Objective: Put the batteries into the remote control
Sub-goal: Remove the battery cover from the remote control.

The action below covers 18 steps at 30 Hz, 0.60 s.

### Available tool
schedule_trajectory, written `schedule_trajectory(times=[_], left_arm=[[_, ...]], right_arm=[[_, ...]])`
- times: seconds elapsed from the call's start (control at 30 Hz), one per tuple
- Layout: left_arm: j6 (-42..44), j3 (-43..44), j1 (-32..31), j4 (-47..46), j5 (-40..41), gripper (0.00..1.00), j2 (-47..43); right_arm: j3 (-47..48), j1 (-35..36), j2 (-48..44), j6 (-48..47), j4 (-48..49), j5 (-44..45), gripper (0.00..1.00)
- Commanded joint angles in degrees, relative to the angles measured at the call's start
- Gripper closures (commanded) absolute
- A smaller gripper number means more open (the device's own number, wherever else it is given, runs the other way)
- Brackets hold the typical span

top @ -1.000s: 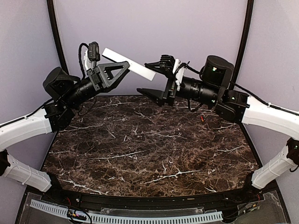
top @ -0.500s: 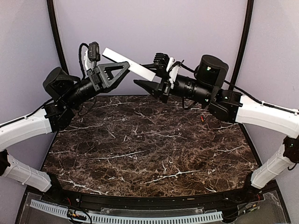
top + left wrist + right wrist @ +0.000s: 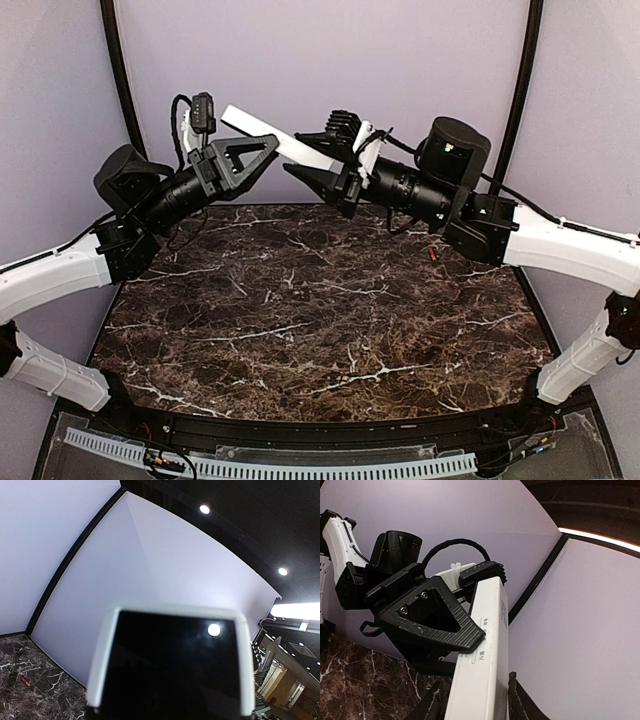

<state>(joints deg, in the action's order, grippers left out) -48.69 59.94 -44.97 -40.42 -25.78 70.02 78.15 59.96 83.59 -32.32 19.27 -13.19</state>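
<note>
- The black triangular left fingers (image 3: pixel 427 617) are clamped on the long, slim white plastic remote control (image 3: pixel 275 142) near its middle. They carry it in the air above the 12 o'clock edge of the dark brown marble-patterned bench (image 3: pixel 320 330). I judge it is held off the surface so that its free end is open to the other arm.
- The remote control slopes from high at 11 o'clock down toward 1 o'clock and touches nothing but fingers. In the left wrist view a glossy dark surface with a white rim fills the lower middle of the frame. I cannot tell whether that is the battery recess.
- The right wrist view shows small grey printed marks on the remote control's side: two characters beside a long slot-like outline, and a denser block further up. All are too small to read, and no brand name can be made out.
- The black right fingers (image 3: pixel 517 702) straddle the lower end of the remote control, one at each side and very close to it. I cannot tell whether they are pressing on it yet. A second hold there would steady the bar or let it be turned, which is my guess at the purpose.
- A tiny red cylindrical battery (image 3: pixel 432 255) with a dark end lies on the bench at about 2 o'clock, well apart from the remote control. Loading has not yet begun.
</note>
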Motion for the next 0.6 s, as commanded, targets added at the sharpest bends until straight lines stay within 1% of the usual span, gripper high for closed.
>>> schedule_trajectory(times=[0.0,0.17,0.23,0.3,0.33,0.37,0.4,0.47,0.53,0.57], left_arm=[[0.24,-0.67,-0.29,-1.08,0.26,1.00,-1.20],[0.49,-0.79,-0.29,-1.26,0.15,1.00,-1.50],[0.45,-0.98,-0.29,-1.59,0.02,1.00,-1.40],[0.44,-0.97,-0.29,-2.12,-0.14,1.00,-1.31],[0.48,-1.01,-0.29,-2.16,0.03,0.85,-1.30],[0.56,-1.03,-0.29,-1.95,0.71,0.74,-1.34],[0.67,-1.05,-0.29,-1.72,1.42,0.54,-1.40],[1.04,-1.12,-0.29,-0.66,4.58,0.39,-1.65],[1.20,-1.15,-0.25,-0.21,6.44,0.38,-1.91],[1.20,-1.26,-0.28,-0.36,6.93,0.44,-2.08]], right_arm=[[1.75,0.89,1.13,-0.86,1.93,1.84,0.66],[1.48,0.98,1.20,-0.71,1.60,2.34,0.85],[1.41,1.10,1.18,-0.58,1.51,2.39,0.91],[1.39,1.08,1.22,-0.41,1.56,2.42,0.94],[1.48,1.15,1.22,-0.12,1.58,2.46,0.95],[1.48,1.18,1.22,0.22,1.71,2.40,0.96],[1.40,1.14,1.22,0.56,2.00,2.51,0.96],[1.34,1.34,1.31,1.40,2.70,3.18,0.98],[1.17,1.60,1.44,1.71,3.36,4.31,1.00],[1.13,1.75,1.55,1.73,3.49,4.80,1.00]])
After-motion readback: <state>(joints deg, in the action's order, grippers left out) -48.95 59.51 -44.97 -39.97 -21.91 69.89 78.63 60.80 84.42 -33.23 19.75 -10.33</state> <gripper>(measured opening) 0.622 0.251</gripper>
